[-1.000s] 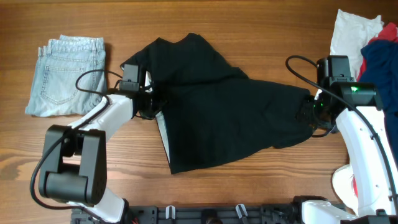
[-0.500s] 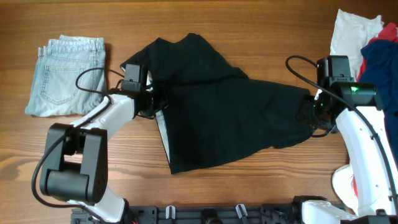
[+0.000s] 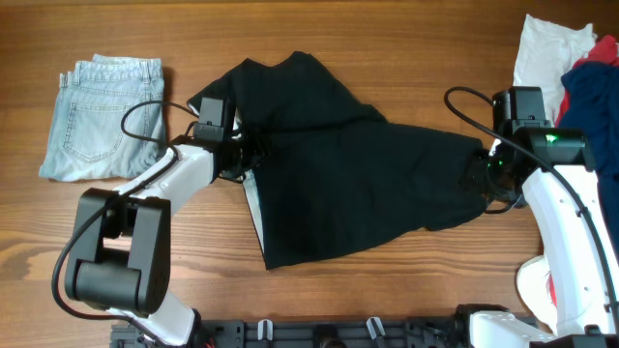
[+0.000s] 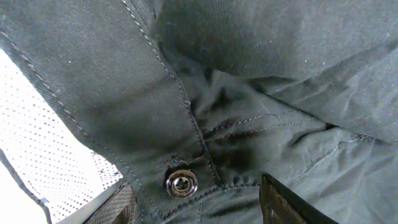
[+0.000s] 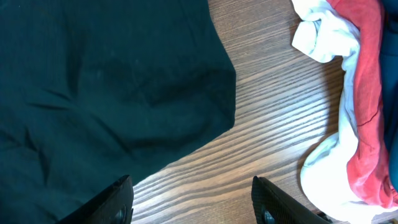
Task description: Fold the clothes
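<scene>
Overhead | black trousers [image 3: 348,184] btwn L pincer [image 3: 244,155] & R pincer [image 3: 481,176]

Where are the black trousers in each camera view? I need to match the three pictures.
Overhead: black trousers spread across the middle of the table.
Left wrist: they fill nearly the whole frame, snap button low centre.
Right wrist: upper left, one corner lying on the table.
Shared landmark: the pale lining ties overhead to left wrist; the red and white pile ties overhead to right wrist.

black trousers [image 3: 338,184] spread, folded jeans [image 3: 102,116] left
</scene>
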Action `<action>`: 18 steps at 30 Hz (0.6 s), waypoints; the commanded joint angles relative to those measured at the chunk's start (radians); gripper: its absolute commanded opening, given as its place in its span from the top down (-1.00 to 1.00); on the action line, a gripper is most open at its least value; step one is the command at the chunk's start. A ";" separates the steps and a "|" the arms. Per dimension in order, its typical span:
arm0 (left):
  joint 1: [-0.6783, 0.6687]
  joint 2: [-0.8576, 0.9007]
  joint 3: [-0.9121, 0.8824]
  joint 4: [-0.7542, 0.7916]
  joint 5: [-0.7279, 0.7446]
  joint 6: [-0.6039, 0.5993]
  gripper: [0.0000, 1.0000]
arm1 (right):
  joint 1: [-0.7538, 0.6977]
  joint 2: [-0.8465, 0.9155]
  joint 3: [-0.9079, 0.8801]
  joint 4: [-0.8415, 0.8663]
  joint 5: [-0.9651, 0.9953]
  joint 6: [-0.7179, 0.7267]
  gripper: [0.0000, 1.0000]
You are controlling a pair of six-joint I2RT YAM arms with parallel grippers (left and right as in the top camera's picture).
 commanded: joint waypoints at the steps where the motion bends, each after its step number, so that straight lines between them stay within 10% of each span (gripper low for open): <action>1: -0.004 0.059 -0.022 -0.095 -0.132 0.000 -0.23 | -0.005 0.004 -0.004 -0.002 -0.008 -0.009 -0.23; 18: -0.027 0.060 -0.029 0.025 -0.063 -0.011 -0.36 | -0.005 0.004 -0.004 -0.008 -0.009 -0.009 -0.23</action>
